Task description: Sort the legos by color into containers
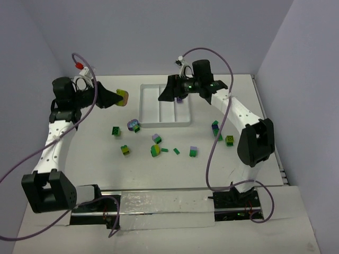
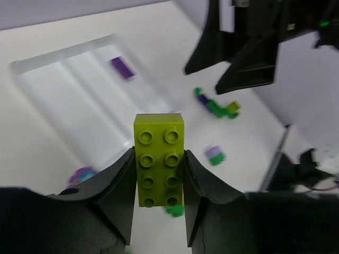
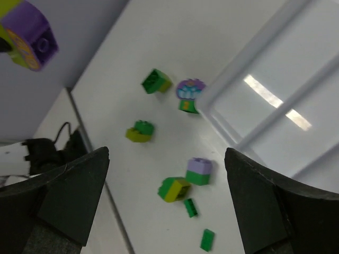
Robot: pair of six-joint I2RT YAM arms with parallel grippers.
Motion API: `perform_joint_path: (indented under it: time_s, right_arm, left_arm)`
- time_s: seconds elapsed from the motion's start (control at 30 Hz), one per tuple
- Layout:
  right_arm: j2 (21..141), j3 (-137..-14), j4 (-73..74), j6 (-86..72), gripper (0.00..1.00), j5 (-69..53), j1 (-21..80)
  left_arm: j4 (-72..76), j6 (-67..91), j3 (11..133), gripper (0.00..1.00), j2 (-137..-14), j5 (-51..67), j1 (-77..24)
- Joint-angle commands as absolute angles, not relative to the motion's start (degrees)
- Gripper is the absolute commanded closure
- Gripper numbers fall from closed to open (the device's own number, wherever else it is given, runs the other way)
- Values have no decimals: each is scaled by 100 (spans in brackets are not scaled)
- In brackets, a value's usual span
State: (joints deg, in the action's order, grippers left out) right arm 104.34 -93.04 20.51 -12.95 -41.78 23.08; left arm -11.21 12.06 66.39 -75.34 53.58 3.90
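Observation:
My left gripper (image 1: 115, 98) is shut on a yellow-green brick (image 1: 123, 96), held in the air left of the white tray (image 1: 142, 108). In the left wrist view the brick (image 2: 159, 143) sits upright between the fingers (image 2: 119, 185). In the right wrist view a purple piece shows on the held brick (image 3: 29, 37). My right gripper (image 1: 167, 94) hangs open and empty over the tray; its wrist view shows loose legos beside the tray (image 3: 307, 69). One purple brick (image 1: 179, 99) lies in the tray's right compartment and also shows in the left wrist view (image 2: 123, 67).
Loose legos lie in front of the tray: a green one (image 1: 115, 130), a purple round piece (image 1: 133, 125), a lilac-on-green stack (image 1: 194, 152) and several more. Two stacks (image 1: 215, 127) (image 1: 230, 140) lie by the right arm. Walls close three sides.

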Motion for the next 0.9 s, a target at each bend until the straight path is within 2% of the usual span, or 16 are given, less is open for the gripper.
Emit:
perform_joint_path:
  time_s: [0.0, 0.27, 0.67, 0.87]
  right_arm:
    - [9734, -8770, 440, -2350, 5, -5493, 2375]
    - [9247, -8071, -1713, -3571, 5, -6175, 2547]
    - [9284, -7724, -3315, -4645, 7, -6696, 2754]
    - [9272, -7611, -3585, -4752, 11, -6760, 2861]
  left_arm:
    - [2087, 3967, 5847, 100, -7197, 6633, 96]
    - [4561, 5993, 5528, 100, -7389, 6612, -679]
    - [4501, 6074, 5282, 100, -7430, 6370, -1040]
    - [4497, 6089, 5309, 100, -7478, 6338, -1046]
